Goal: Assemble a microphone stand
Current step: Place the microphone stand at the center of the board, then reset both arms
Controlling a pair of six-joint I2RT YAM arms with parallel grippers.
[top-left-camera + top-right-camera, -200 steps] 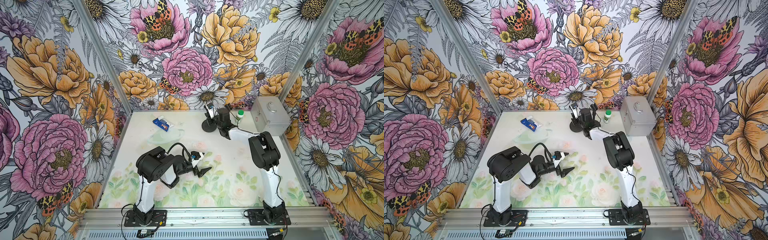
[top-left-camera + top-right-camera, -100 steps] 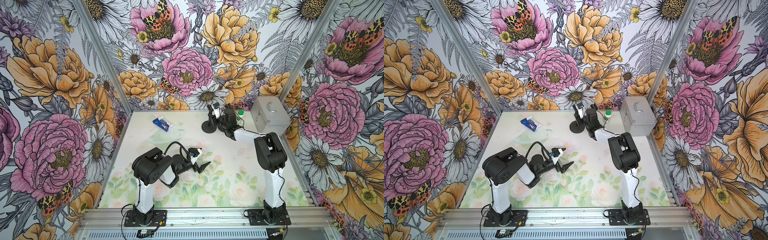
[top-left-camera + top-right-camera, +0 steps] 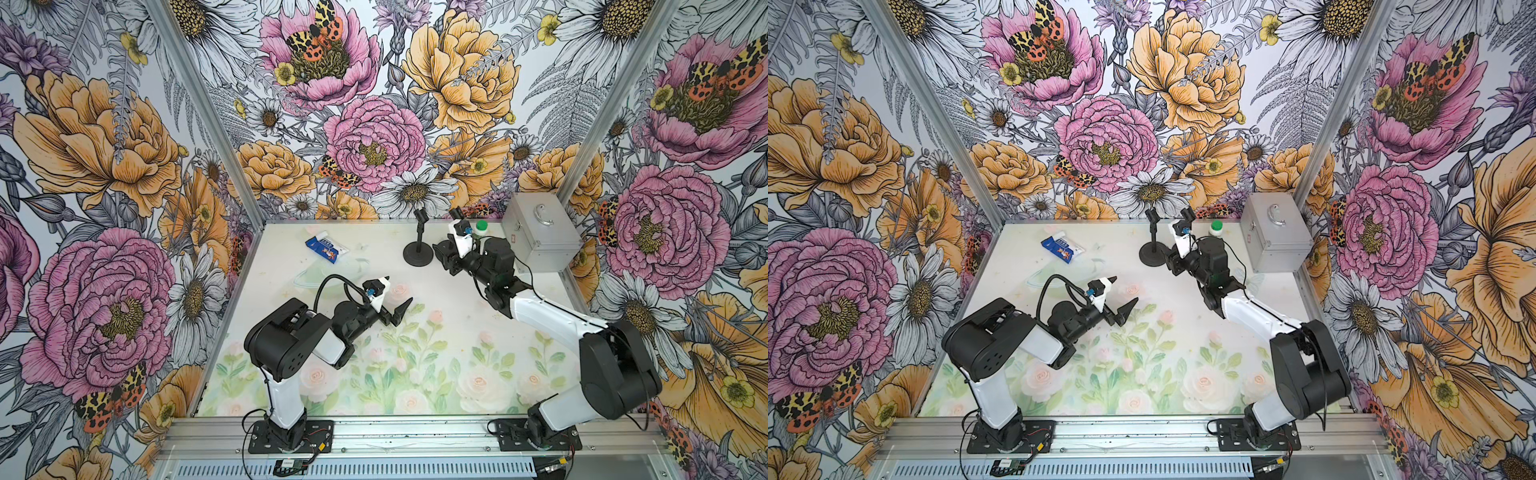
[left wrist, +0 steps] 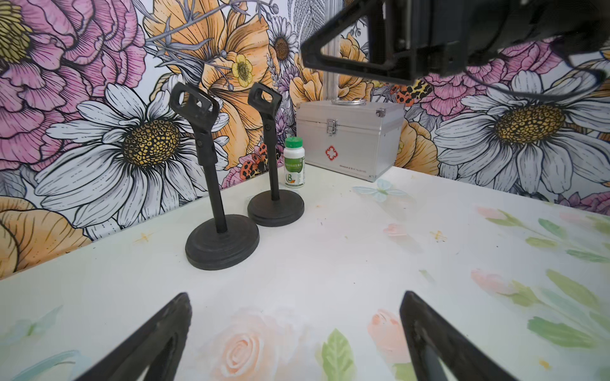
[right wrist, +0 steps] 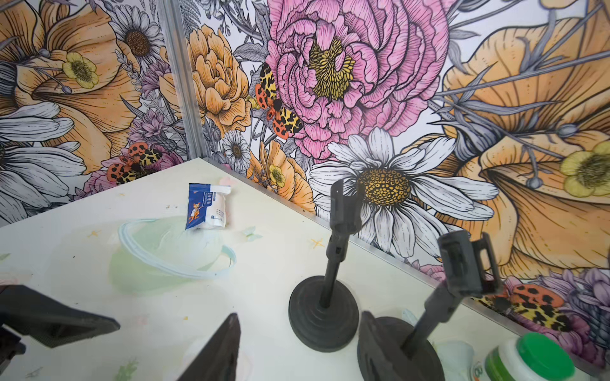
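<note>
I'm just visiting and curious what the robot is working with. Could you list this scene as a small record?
Microphone stands: two, both upright on the table, standing side by side
first stand: farther from the bottle
second stand: next to the bottle
Left gripper: open, empty, above bare table
Right gripper: open, empty, close to the stands
Pill bottle: green cap, upright
Metal case: closed, against the wall
Packet: blue and white, lying flat
</note>
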